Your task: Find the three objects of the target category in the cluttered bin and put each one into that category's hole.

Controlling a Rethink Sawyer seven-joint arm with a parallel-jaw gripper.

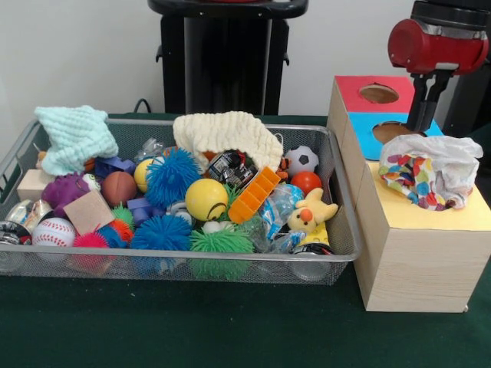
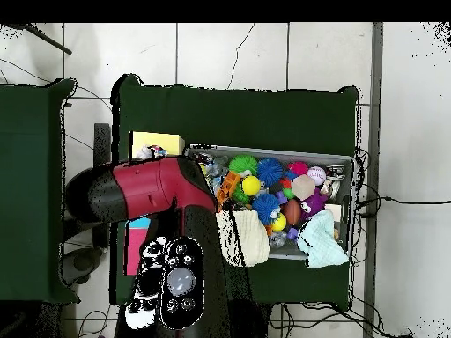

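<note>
A white cloth with coloured dots (image 1: 430,170) lies bunched on the yellow end of the wooden box (image 1: 418,253), covering that section's hole. My gripper (image 1: 418,126) comes down just behind the cloth, over the blue section's hole (image 1: 390,132); its lower end is in view just above the cloth's top edge. The red section's hole (image 1: 378,93) is uncovered. In the mesh bin (image 1: 337,184) a mint green cloth (image 1: 75,136) lies at the back left and a cream knit cloth (image 1: 226,132) at the back middle. In the overhead view the arm (image 2: 158,189) hides most of the box.
The bin also holds spiky balls, a yellow ball (image 1: 205,199), a baseball (image 1: 54,231), a soccer ball (image 1: 301,159), an orange comb-like piece (image 1: 255,195), a yellow plush toy (image 1: 311,213) and wooden blocks. Box and bin stand close together on the green table.
</note>
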